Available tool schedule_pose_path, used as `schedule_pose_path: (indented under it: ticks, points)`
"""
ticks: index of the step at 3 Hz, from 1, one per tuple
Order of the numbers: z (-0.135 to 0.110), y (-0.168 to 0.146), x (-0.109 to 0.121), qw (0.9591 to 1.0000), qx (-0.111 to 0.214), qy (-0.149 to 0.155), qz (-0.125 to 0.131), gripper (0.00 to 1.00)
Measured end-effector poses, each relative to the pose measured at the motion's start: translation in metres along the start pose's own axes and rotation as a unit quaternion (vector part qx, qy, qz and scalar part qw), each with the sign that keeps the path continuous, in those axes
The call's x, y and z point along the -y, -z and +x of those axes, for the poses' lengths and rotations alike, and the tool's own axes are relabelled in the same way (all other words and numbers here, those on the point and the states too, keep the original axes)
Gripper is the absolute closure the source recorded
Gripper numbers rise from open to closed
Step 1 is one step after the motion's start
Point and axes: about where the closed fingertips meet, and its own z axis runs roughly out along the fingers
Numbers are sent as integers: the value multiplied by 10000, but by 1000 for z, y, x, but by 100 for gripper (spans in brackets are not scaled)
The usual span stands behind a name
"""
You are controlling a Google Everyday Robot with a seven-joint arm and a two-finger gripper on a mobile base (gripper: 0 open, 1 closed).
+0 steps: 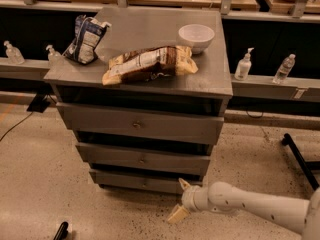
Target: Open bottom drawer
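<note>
**Gripper hanging open beside the bottom drawer, off the knob**

The bottom drawer (130, 180) is sitting lowest in the chest (212, 81), in the lower middle of the frame, just above the floor. Its small knob (144, 184) is showing at the centre of the front. The gripper (179, 200) is hovering at the right end of that front, in the lower middle of the frame and to the right of the knob. The arm (250, 206) is reaching in from the lower right corner. The fingers (176, 215) are standing spread wide, one pointing up toward the drawer front and one down toward the floor, and they are holding nothing.

The main risk is the offset. If the fingers were closing here, they would be catching the drawer's edge or nothing at all, so the gripper is needing to move left first. The knob is small and round, so a loose or off-centre pinch is likely to be slipping off under the pull. The middle drawer (110, 156) has a similar front just above, and a slight rise could be putting the fingers on the wrong knob. A hard tug could also be shaking the chest and shifting the bowl (196, 36) and the bag (147, 64) on top.

The upper finger is overlapping the drawer's right end, so whether it is touching the wood is hard to tell. The shadow above the front is hiding whether the drawer is fully shut. The arm is running out of the frame at the right.
</note>
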Motion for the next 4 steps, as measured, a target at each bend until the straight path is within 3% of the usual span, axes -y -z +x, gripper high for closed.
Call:
schedule_pose_path:
  ticks: [1, 2, 3, 4]
  points:
    - [35, -42, -34, 9982, 418, 403, -161, 0]
    - [43, -53, -52, 9983, 415, 289, -281, 0]
    - [39, -53, -47, 9982, 402, 368, -242, 0]
    - [31, -78, -42, 9955, 329, 882, -123, 0]
